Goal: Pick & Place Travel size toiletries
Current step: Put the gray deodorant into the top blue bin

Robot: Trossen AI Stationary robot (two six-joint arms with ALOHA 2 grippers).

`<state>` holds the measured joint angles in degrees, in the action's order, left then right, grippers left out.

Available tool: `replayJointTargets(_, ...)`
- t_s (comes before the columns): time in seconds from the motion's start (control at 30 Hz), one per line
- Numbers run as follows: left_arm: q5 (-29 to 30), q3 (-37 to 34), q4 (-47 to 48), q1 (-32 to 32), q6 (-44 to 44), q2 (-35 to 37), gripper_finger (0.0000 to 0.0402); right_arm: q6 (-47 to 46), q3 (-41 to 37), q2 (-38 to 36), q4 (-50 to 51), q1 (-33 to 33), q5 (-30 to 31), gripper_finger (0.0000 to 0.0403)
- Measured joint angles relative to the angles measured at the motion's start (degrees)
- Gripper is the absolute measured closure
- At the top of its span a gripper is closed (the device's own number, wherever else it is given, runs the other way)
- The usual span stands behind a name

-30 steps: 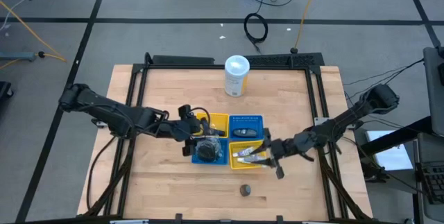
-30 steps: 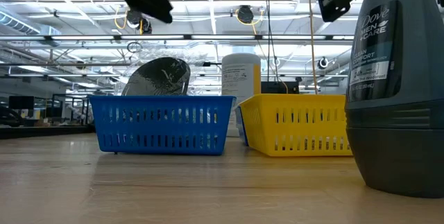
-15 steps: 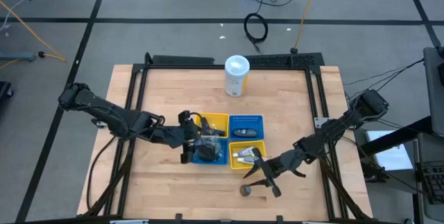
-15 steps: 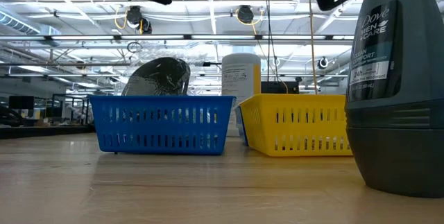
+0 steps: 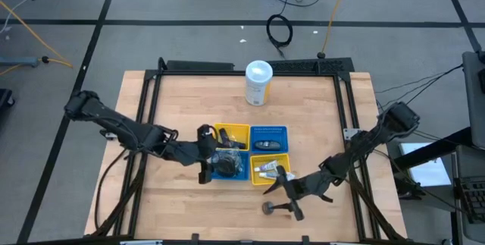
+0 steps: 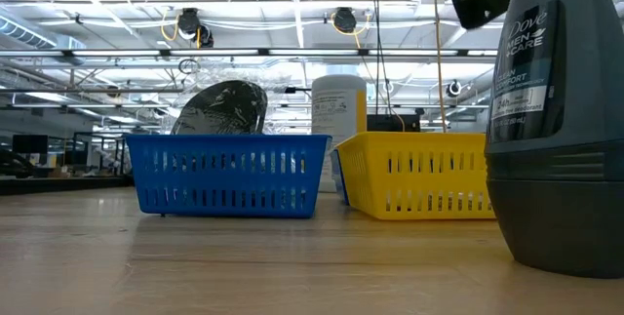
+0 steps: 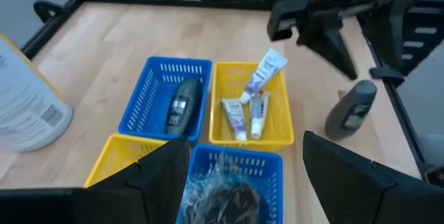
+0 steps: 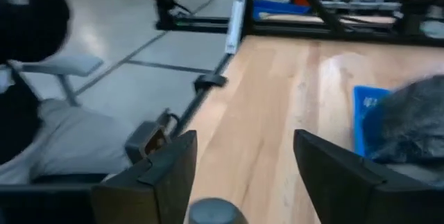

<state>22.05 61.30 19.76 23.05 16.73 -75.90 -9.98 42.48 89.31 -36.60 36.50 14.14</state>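
Toiletries sit sorted near the middle of the light wooden surface [image 5: 189,101]: three small white tubes with blue and red marks [image 7: 248,106] lie in the yellow slotted plastic tray [image 7: 223,78] at about 5 o'clock of the tray cluster, one tube propped on its far rim. Directly beside it, at 7 o'clock, a dark grey mesh puff [image 5: 226,162] fills a blue slotted tray [image 6: 229,174]. At 1 o'clock, a second blue tray [image 5: 270,132] holds a dark oblong bottle [image 7: 180,103]. Another yellow tray [image 5: 234,133] takes 11 o'clock.

Out at 6 o'clock on the surface, apart from the trays, stands a dark grey roll-on deodorant bottle [image 5: 267,208], upright. The right tool [image 5: 289,202] hangs just beside and above it, fingers spread wide and holding nothing; the bottle's rounded cap shows between them in the right wrist view.

Left tool [image 5: 204,154] hovers at the 9 o'clock edge of the trays, fingers parted and empty.

Tall white cylindrical canister with a yellow label [image 5: 258,83] stands at 12 o'clock.
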Motion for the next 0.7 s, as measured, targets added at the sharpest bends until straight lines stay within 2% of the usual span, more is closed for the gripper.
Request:
replayJointTargets(0.23,4.7,0.0,-0.5,2.4,1.4,-3.1,0.0124,-3.3,0.2,2.7,-0.4,0.0,1.1,0.0168)
replayJointTargets(0.5,5.0,0.0,-2.0,4.1,1.9,-6.8,0.0123,-4.0,4.5,7.0,0.5,0.4,0.7,0.0165)
replayJointTargets(0.7,5.0,0.0,-2.5,4.7,1.6,-7.4,0.0124,-5.8,5.9,7.1,5.0,0.9,0.8,0.0167)
